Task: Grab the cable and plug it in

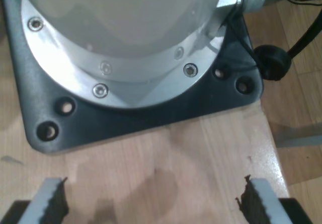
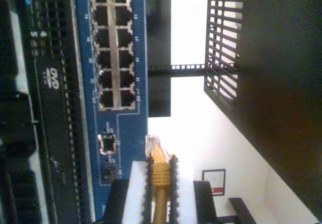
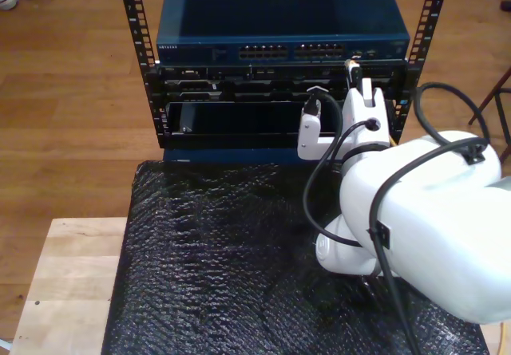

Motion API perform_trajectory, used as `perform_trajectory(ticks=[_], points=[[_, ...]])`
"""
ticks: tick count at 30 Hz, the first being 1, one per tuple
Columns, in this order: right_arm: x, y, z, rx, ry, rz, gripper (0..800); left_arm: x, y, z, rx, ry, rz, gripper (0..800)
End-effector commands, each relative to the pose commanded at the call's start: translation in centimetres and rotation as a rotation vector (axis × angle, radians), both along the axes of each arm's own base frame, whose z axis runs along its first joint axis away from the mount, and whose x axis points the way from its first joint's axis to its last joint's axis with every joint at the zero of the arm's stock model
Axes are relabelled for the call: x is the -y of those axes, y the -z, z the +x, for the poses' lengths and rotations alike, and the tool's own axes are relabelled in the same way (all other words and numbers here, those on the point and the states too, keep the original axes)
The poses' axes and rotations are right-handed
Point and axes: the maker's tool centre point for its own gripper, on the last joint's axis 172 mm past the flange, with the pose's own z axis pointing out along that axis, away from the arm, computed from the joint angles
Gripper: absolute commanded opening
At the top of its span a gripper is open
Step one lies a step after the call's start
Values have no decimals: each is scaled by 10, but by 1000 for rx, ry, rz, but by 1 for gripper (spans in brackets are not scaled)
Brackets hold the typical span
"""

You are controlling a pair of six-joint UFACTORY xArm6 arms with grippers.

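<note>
Up close to the rack (image 3: pixel 148 92), my second tool (image 2: pixel 160 183) is clamped on the cable (image 2: pixel 161 181), its jaws pressed against the orange-yellow boot with the small clear plug (image 2: pixel 152 144) sticking out past the tips. The plug hangs just beside the blue switch (image 2: pixel 118 83), near a single port (image 2: pixel 107 143) below the double row of ports (image 2: pixel 114 48), not touching the face. A dark slatted panel (image 2: pixel 226 48) stands on the other side of the plug. From the exterior view the same tool (image 3: pixel 354 72) is raised at the switch (image 3: pixel 279 24) front, towards that view's right, with black arm cables (image 3: pixel 335 163) looping over the white arm (image 3: pixel 415 219) above the black bubble-wrap mat (image 3: pixel 215 267) on the worktop (image 3: pixel 68 283). The port rows read clearly only up close. My first tool (image 1: pixel 153 196) is spread wide with nothing between its toothed pads (image 1: pixel 55 199), hovering over bare wood in front of a round metal arm base (image 1: pixel 131 48) on a dark bolted plate (image 1: pixel 146 113).
</note>
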Motion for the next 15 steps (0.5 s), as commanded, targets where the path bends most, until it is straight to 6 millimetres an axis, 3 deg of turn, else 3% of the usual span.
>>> perform_trajectory(ticks=[15], points=[[0, -2, 22, 55, 41, 19, 0, 0, 0, 0, 0, 0, 0, 800]])
